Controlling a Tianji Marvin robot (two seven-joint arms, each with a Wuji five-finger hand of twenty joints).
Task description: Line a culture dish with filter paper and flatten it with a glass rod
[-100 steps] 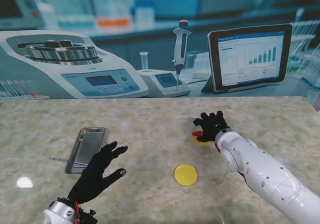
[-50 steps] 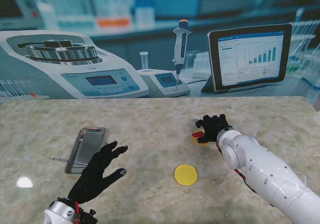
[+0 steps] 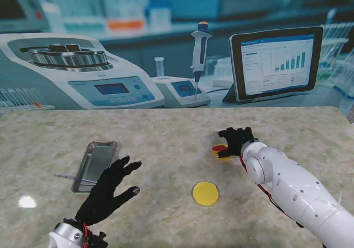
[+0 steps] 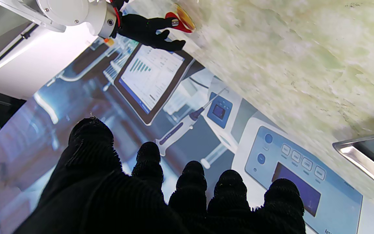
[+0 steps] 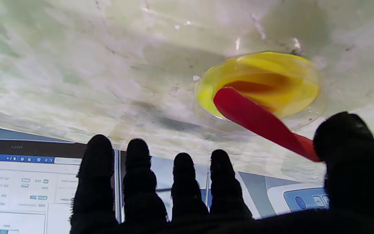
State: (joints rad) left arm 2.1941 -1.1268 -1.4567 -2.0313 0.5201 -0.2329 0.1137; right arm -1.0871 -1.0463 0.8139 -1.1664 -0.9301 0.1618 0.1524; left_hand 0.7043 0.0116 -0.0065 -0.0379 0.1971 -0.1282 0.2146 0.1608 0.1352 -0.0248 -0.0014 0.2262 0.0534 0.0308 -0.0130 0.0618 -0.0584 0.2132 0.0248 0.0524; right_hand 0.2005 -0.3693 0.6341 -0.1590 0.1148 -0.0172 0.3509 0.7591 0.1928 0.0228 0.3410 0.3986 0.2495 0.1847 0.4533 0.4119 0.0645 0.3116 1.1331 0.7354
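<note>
The left hand's (image 3: 108, 195) fingers (image 3: 128, 163) are spread apart and hold nothing, hovering over the marble table (image 3: 166, 132). Just beyond their tips and to the left lies a metal tray (image 3: 95, 165), with a thin clear rod (image 3: 65, 176) lying across its near end and sticking out over its left edge. To the right of this hand, a flat yellow paper disc (image 3: 206, 194) lies alone on the table, between the two hands. Farther right, the right hand (image 3: 237, 139) has its four fingers (image 5: 182, 182) straight and apart. Its thumb (image 5: 349, 152) touches the end of a red strip (image 5: 258, 122); whether it grips it, I cannot tell. The strip reaches into a clear dish (image 5: 258, 86) holding yellow, which sits on the table just past the fingertips. Nothing lies between fingers and dish. Behind the table hangs a printed lab backdrop (image 3: 166, 54).
</note>
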